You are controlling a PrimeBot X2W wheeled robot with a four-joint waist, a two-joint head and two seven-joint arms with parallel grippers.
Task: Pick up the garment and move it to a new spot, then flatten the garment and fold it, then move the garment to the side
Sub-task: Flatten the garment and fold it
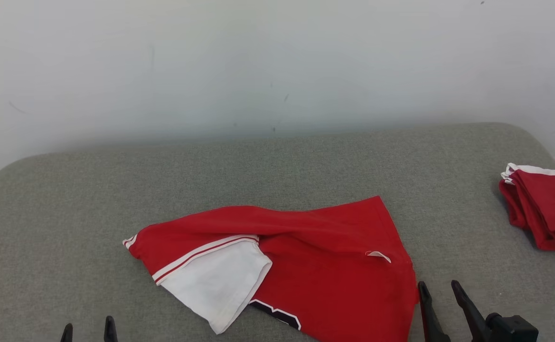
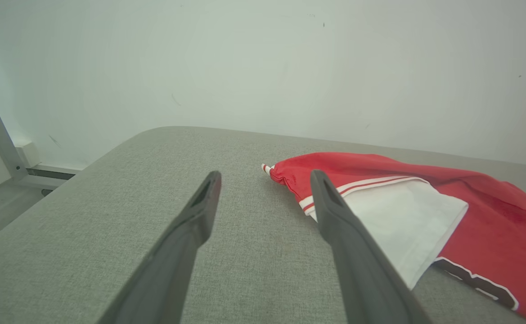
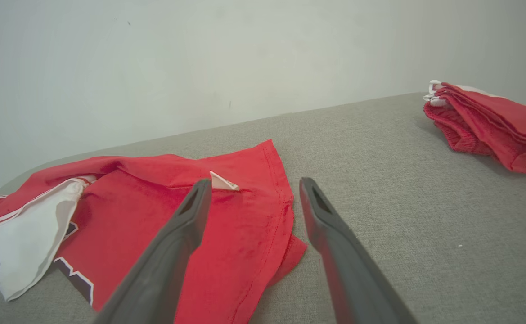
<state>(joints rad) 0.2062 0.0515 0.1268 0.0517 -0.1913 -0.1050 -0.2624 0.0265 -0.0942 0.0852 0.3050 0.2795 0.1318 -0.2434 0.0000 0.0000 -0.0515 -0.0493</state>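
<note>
**Both Grippers Open, Garment Waiting Just Ahead**

Nearest: left gripper (image 1: 89,327) and right gripper (image 1: 439,286), fingers spread on each, nothing held. Just beyond the right gripper's tips — the red garment (image 1: 334,237), rumpled on the grey padded table (image 1: 258,156), its hem (image 3: 285,211) in line with those fingers, its white sleeve (image 1: 215,280) ahead and inward of the left gripper. Probably the pickup step: best to pinch hem and striped cuff (image 1: 201,256) together, then lift evenly to avoid twisting. Farther out, beyond the right gripper: a folded red stack (image 1: 543,213). Count — two grippers, one loose garment, one stack, pieces inside uncountable.
</note>
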